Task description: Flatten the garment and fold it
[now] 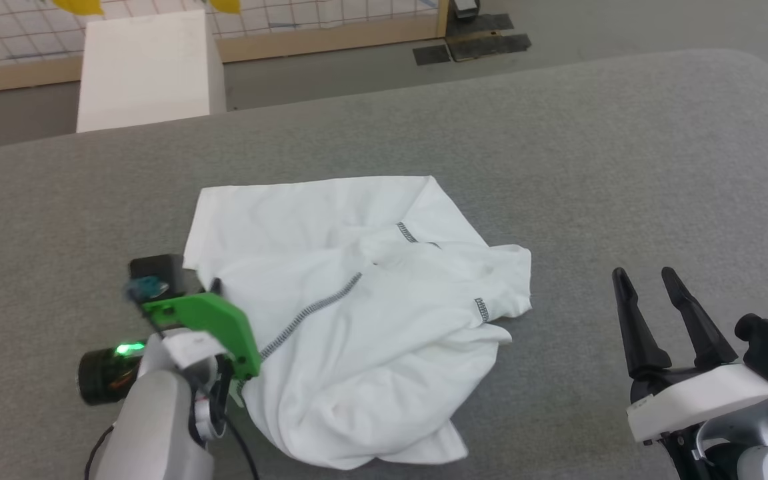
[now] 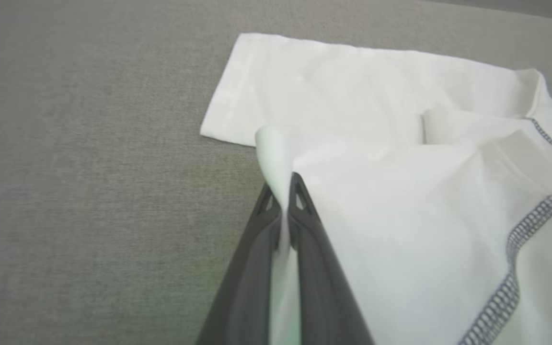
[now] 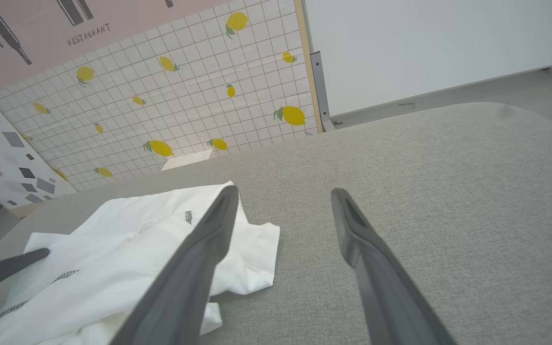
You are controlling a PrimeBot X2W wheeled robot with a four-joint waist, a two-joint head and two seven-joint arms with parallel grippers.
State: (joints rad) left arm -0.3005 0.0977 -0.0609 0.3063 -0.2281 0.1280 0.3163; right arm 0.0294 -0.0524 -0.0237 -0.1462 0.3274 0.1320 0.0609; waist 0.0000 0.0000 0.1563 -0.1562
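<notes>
My left gripper [image 2: 283, 191] pinches a raised edge of the crumpled white shirt [image 1: 357, 313] on the grey table [image 1: 624, 153], likely to pull it flat; my right gripper [image 1: 643, 272] hangs open nearby, empty.

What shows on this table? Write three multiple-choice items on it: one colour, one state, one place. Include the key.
1. What colour is the seam stitching on the garment?
A. red
B. grey
C. yellow

2. How does the left gripper stand?
A. shut on the garment's edge
B. open, holding nothing
C. shut on nothing

3. Where is the white box?
A. on the garment
B. beyond the far edge of the grey table
C. at the table's near edge

Key:
1 B: grey stitches run along the white seams.
2 A: the left wrist view shows cloth pinched between the closed fingers.
3 B: the head view shows it behind the table, toward the robot's left.
</notes>
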